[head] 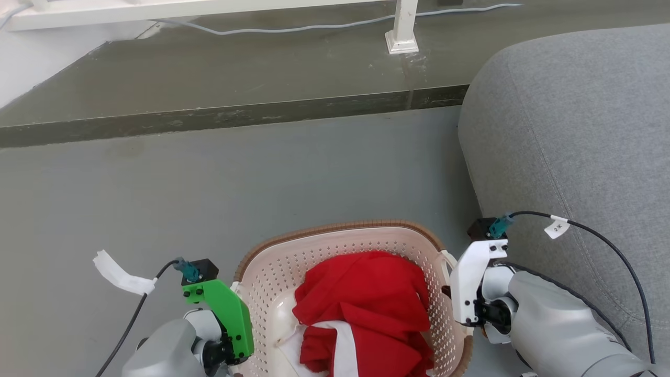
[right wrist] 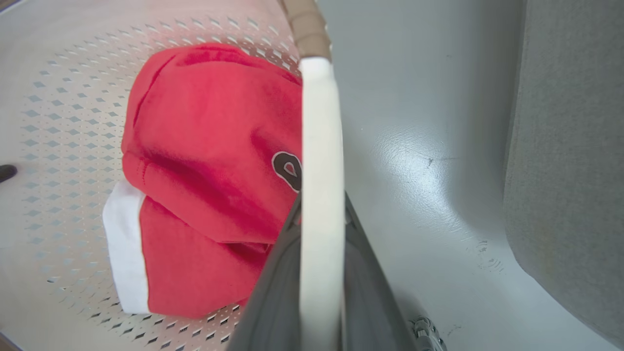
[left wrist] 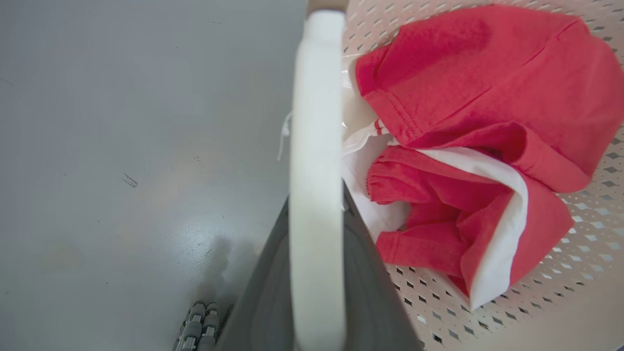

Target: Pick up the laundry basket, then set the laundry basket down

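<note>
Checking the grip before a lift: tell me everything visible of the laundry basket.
The laundry basket is cream-white perforated plastic, rounded-rectangular, with a brown woven-look rim band. Crumpled red-and-white clothing lies inside. Its white loop handles sit clamped in the left gripper and right gripper. It is beside a grey sofa, over grey floor; floor contact unclear.

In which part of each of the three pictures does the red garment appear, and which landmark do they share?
Head view: the red garment is at bottom centre, inside the laundry basket.
Left wrist view: the garment fills the upper right.
Right wrist view: the garment is left of centre.
Shared landmark: the basket's perforated cream wall around it.
</note>
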